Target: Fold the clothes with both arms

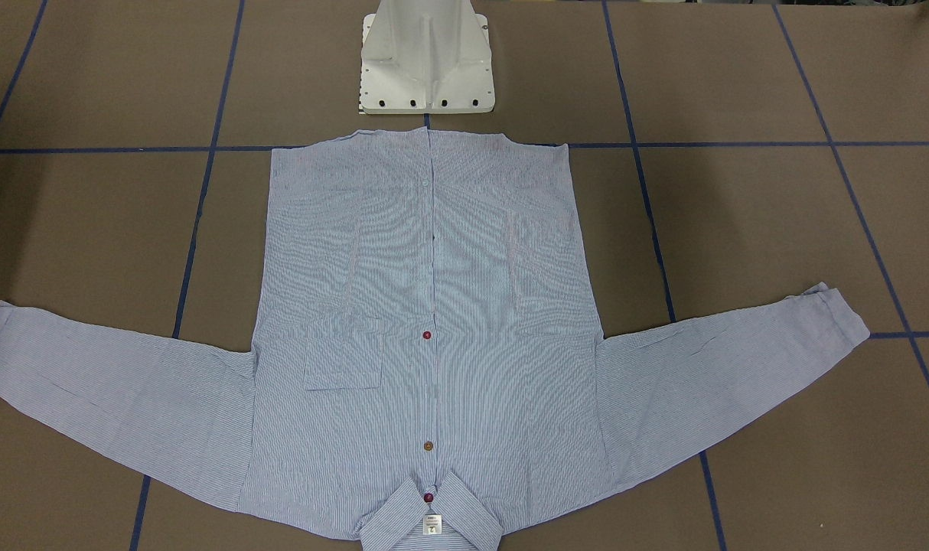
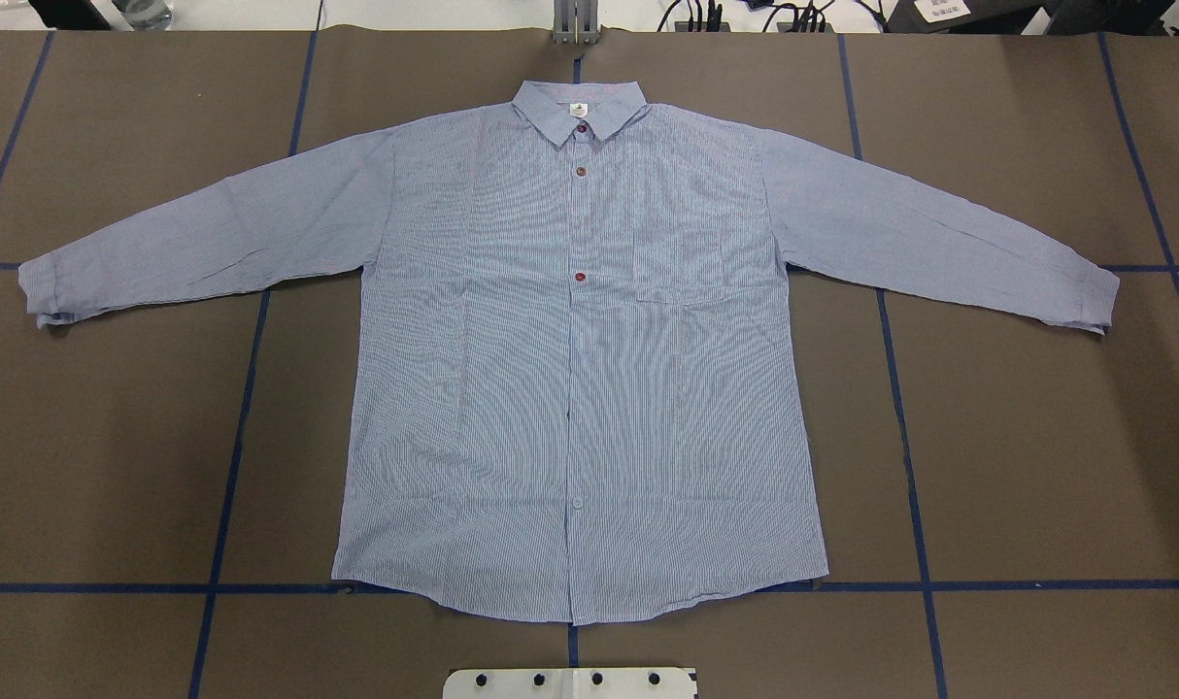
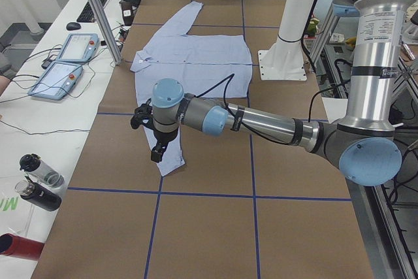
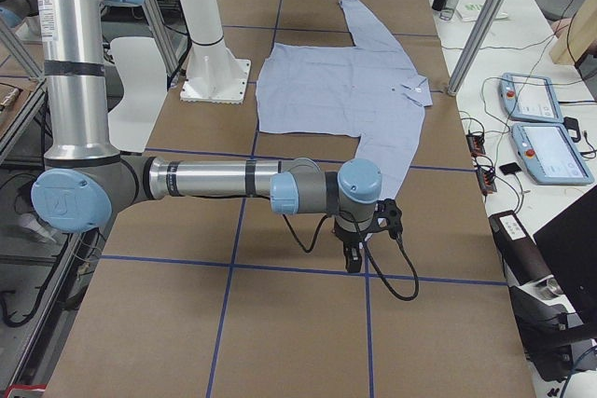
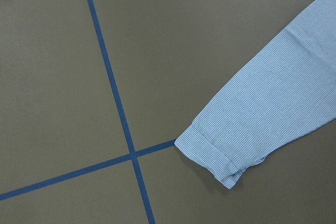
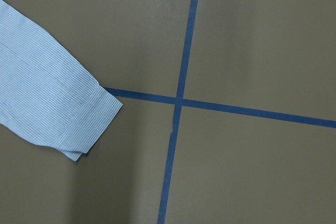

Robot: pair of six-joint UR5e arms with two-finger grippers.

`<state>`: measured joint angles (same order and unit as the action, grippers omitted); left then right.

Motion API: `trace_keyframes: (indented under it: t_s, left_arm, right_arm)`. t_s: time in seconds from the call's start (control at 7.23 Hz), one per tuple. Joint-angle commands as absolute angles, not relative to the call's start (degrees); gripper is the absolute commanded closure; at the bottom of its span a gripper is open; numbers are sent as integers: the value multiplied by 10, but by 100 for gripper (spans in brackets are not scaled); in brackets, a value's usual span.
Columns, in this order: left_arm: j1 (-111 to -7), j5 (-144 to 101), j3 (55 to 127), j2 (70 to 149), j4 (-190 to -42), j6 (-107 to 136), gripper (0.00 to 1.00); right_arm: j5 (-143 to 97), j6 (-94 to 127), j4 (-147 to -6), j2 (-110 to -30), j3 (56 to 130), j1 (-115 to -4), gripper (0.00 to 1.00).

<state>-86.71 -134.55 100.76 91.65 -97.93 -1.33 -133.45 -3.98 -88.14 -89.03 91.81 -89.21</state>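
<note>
The light blue-and-white striped shirt [image 2: 580, 388] lies flat and face up on the brown table, buttoned, with both sleeves spread out sideways and its collar [image 1: 431, 514] at the table's far side from the robot. My left arm reaches out low over the near sleeve end in the exterior left view; its gripper [image 3: 155, 153] hangs above the cuff [image 5: 210, 156]. My right gripper [image 4: 354, 256] hovers just past the other cuff [image 6: 89, 124]. Neither overhead nor front view shows the grippers, and the wrist views show no fingers. I cannot tell whether either is open or shut.
The white pedestal base [image 1: 426, 61] stands just behind the shirt's hem. Blue tape lines [image 2: 589, 586] grid the table. Teach pendants [image 3: 65, 63], bottles [image 3: 39, 181] and metal posts [image 4: 490, 16] sit along the operators' side.
</note>
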Motion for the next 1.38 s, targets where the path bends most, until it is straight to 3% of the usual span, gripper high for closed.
trace_keyframes:
  t_s: [0.0,0.41,1.24]
  left_arm:
    - [-867,-1342,1007,911,-979,-12,0]
    - [-866,-1346,1012,910,-985,-15,0]
    - [-865,-1342,1011,911,-987,-15,0]
  right_arm:
    - [-1348,-32,-880,-893,917,-891,0]
    - [-1378,-9,-858,-897,918,-821,0]
    - [-1314,441,-643,-925,889,-699,2]
